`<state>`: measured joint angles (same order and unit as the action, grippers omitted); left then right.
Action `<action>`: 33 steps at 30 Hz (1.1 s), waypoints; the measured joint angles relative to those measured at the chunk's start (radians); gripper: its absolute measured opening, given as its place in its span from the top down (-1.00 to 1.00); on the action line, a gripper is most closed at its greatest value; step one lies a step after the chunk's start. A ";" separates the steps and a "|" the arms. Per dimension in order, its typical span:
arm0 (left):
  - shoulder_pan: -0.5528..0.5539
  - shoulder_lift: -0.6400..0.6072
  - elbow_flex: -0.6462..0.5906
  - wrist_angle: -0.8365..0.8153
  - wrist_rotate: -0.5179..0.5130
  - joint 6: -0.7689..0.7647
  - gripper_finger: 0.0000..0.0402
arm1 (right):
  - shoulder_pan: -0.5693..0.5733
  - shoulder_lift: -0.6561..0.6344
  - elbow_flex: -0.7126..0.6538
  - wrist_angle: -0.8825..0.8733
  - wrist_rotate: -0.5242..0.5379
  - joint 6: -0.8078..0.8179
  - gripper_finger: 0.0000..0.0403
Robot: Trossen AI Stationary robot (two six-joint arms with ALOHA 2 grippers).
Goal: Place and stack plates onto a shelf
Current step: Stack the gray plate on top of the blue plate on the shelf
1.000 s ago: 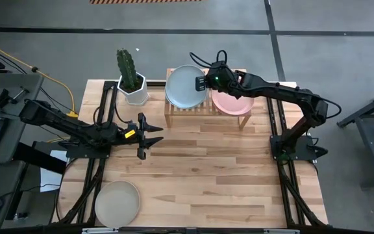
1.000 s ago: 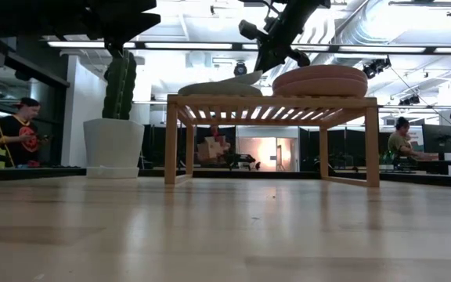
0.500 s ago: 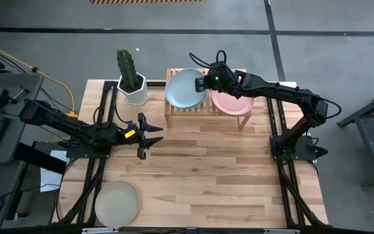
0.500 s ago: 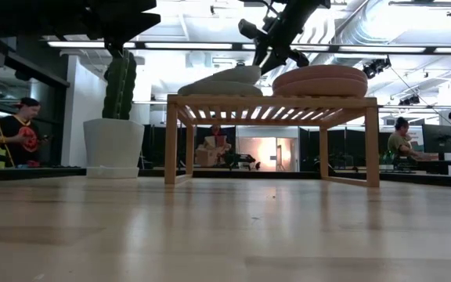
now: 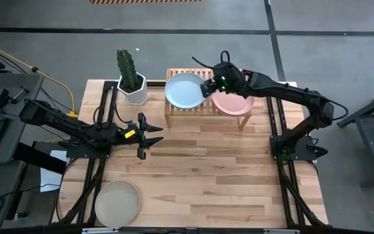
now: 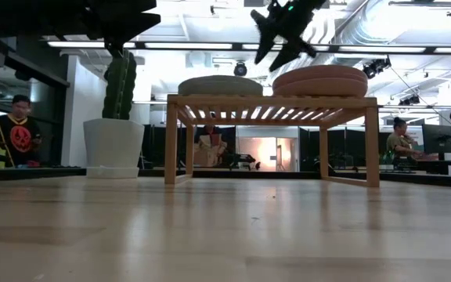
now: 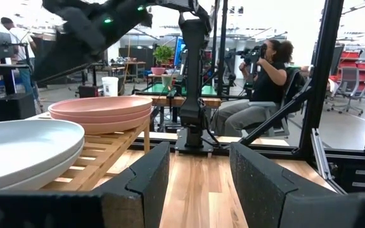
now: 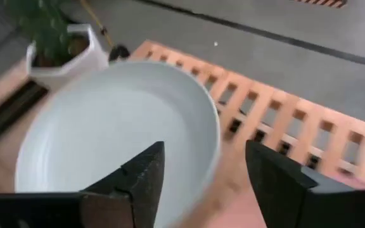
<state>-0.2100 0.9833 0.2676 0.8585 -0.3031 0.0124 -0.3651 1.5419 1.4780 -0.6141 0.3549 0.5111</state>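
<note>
The light wooden shelf (image 5: 206, 109) stands at the table's far edge. On its left half a pale blue plate (image 5: 185, 90) lies flat on another pale plate (image 6: 220, 86). Its right half carries a stack of pink plates (image 5: 234, 102). My right gripper (image 6: 276, 35) hangs open above the gap between the two stacks, clear of both. In the right wrist view its fingers frame the blue plate's rim (image 8: 211, 126) from above. A beige plate (image 5: 117, 203) lies flat at the table's near left corner. My left gripper (image 5: 153, 136) waits open, mid-table on the left, pointing right across the table.
A white hexagonal pot with a cactus (image 5: 132, 81) stands left of the shelf. Bare wooden tabletop (image 5: 213, 175) stretches between the shelf and the near edge. People sit and stand in the room beyond the table (image 7: 268, 76).
My right gripper has opened and let go of the pale blue plate, then risen a little. The plate, held tilted with its right rim raised, has dropped flat onto the pale plate on the shelf's left half.
</note>
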 joint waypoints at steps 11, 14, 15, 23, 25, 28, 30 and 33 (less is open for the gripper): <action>0.000 0.000 0.000 0.000 0.000 0.000 0.23 | 0.346 -0.236 -0.203 -0.078 0.083 -0.034 -0.03; 0.000 0.000 0.000 0.001 0.000 0.000 0.23 | 0.478 -0.288 -0.352 0.107 0.083 -0.047 -0.03; 0.000 0.000 0.000 0.004 0.000 0.000 0.23 | 0.518 -0.300 -0.403 0.182 0.088 -0.048 -0.03; 0.000 0.000 0.000 0.004 0.000 0.000 0.23 | 0.690 -0.317 -0.729 0.866 0.125 -0.259 -0.02; 0.000 0.000 0.000 0.004 0.000 0.000 0.23 | 0.700 -0.317 -0.772 0.969 0.125 -0.319 -0.02; 0.000 0.000 0.000 0.004 0.008 0.000 0.23 | 0.703 -0.317 -0.803 1.062 0.126 -0.389 -0.02; 0.000 0.000 0.000 0.004 0.015 0.000 0.23 | 0.702 -0.317 -0.806 1.060 0.126 -0.396 -0.02; 0.000 0.000 0.000 0.004 0.028 -0.002 0.23 | 0.702 -0.315 -0.806 1.059 0.111 -0.396 -0.02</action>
<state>-0.2100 0.9833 0.2680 0.8623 -0.2755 0.0107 0.3370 1.2274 0.6720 0.4451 0.4662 0.1150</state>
